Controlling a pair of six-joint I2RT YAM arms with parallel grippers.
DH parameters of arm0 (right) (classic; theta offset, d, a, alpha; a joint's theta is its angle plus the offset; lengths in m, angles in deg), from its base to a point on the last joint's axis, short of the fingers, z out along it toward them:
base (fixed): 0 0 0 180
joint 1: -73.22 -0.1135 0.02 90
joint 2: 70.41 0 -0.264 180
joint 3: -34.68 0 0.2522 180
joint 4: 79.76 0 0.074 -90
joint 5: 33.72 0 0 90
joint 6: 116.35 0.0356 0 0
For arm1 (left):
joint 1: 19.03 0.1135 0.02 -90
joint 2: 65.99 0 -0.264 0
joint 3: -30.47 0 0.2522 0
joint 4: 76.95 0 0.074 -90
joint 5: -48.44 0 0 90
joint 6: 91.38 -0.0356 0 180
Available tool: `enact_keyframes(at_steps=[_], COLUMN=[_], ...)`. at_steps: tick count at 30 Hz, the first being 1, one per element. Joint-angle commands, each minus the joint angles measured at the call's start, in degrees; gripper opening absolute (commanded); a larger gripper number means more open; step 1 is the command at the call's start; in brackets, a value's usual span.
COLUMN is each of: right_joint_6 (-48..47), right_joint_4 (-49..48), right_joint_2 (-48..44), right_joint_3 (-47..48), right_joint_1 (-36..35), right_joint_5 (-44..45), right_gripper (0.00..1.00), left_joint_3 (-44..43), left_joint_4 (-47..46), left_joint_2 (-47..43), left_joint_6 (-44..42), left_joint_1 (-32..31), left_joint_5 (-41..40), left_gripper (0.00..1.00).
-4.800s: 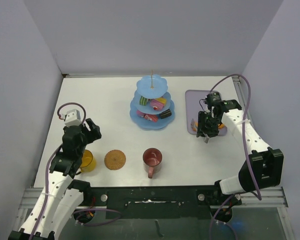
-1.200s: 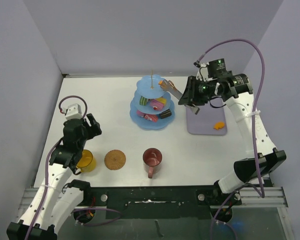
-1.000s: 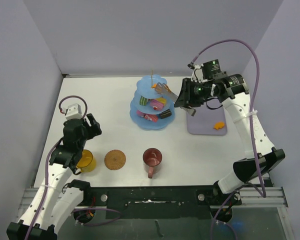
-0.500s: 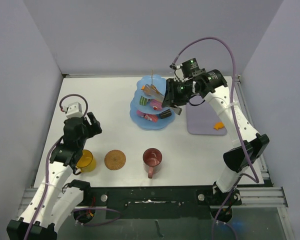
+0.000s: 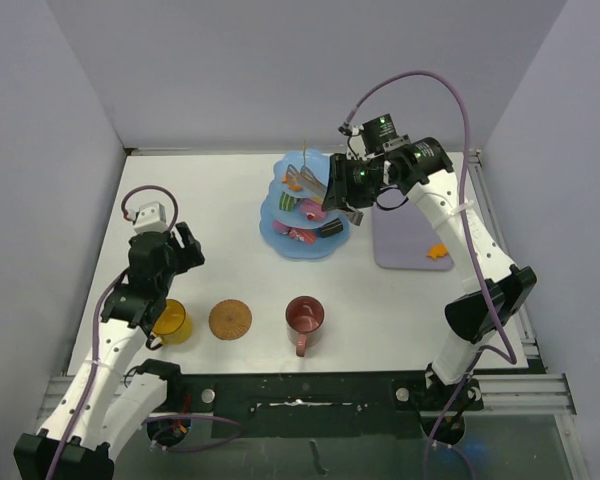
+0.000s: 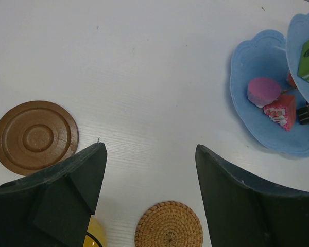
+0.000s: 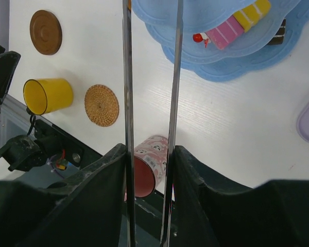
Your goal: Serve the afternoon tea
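A white tabletop [image 5: 210,200] is seen from above, enclosed on three sides by plain pale lavender walls [image 5: 300,70]. A flat lilac rectangular tray [image 5: 408,240] with rounded corners is laid near the tabletop's right edge. Thin metal tongs [image 7: 126,77] are held above the tabletop, left of the tray. In the right wrist view their two shiny arms are seen nearly parallel, a narrow gap between them. A dark metal frame [image 5: 310,395] is fixed along the near edge.

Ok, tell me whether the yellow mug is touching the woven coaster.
Apart. The right wrist view shows bare white table between the yellow mug and the woven coaster.
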Motion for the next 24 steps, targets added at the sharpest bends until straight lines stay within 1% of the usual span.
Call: enact_keyframes(at_steps=[1,10,20,24], right_joint_6=[0.2,1.8,2.5,2.8], right_joint_4=[-1.7,-1.7,-0.5,0.8], right_joint_2=[-2.3,-7.0,-12.3,-16.2], right_joint_3=[1.9,0.5,-5.0,-8.8], right_joint_1=[0.4,2.4,6.1,9.0], right_joint_5=[-1.7,-2.3,-5.3,-6.0], right_gripper=[0.38,0.36,0.34,0.33], left_joint_3=[-3.1,-2.9,-3.2,-2.9], left_joint_4=[-3.9,-4.5,-4.7,-5.1], left_joint_2=[0.5,0.8,1.1,1.3], left_joint_6=[-0.7,-0.5,-1.0,-0.8], left_joint_1=[-0.1,-0.2,-0.2,-0.2], left_joint_5=[0.3,0.6,1.2,1.3], left_gripper=[0.68,0.68,0.68,0.68])
